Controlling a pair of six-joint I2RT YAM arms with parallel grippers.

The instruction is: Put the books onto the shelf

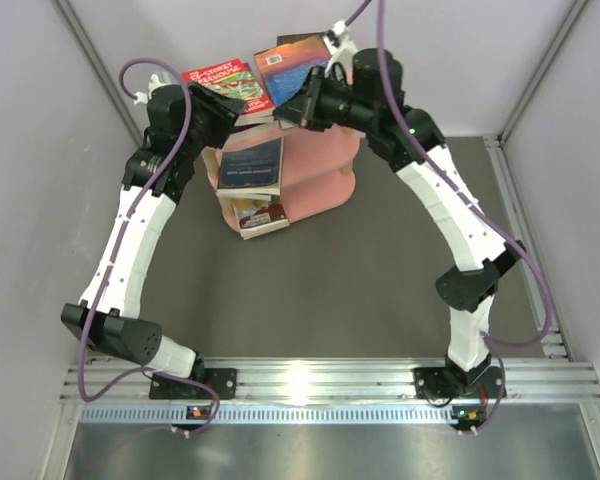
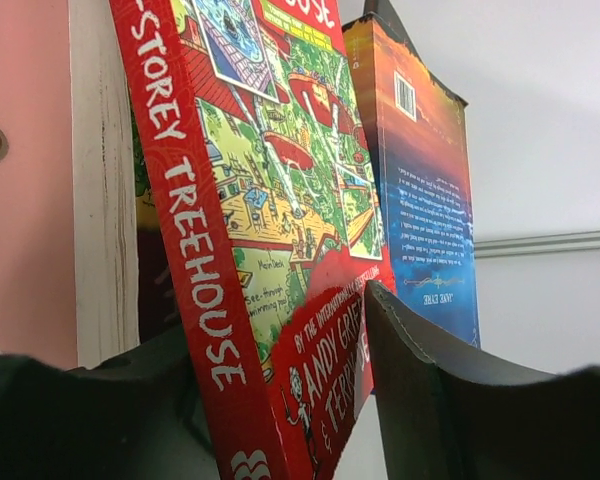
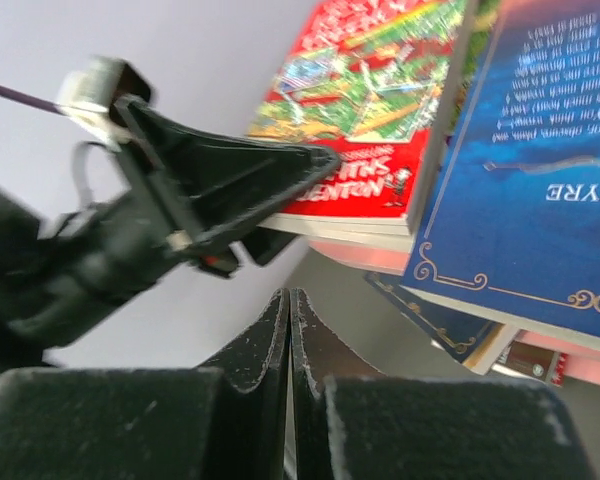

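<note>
Your shelf (image 1: 325,170) stands at the table's (image 1: 380,300) far edge. On its top, at the left end, the red book (image 1: 225,82) lies flat, cover up, long axis far-to-near. Your left gripper (image 2: 275,340) has its jaws apart astride the spine. The blue book (image 1: 292,60) lies just beside it, back cover up. Your right gripper (image 3: 288,296) has its jaws together and is empty.

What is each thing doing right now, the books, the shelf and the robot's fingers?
Shelf: upright, holding books.
Red book: flat on another book on top board.
Blue book: flat on top, beside red book.
Navy book: flat on middle board, sticking out.
Bottom books: stacked flat below navy book.
Left fingers: apart around red book; grip unclear.
Right fingers: shut, empty.
</note>
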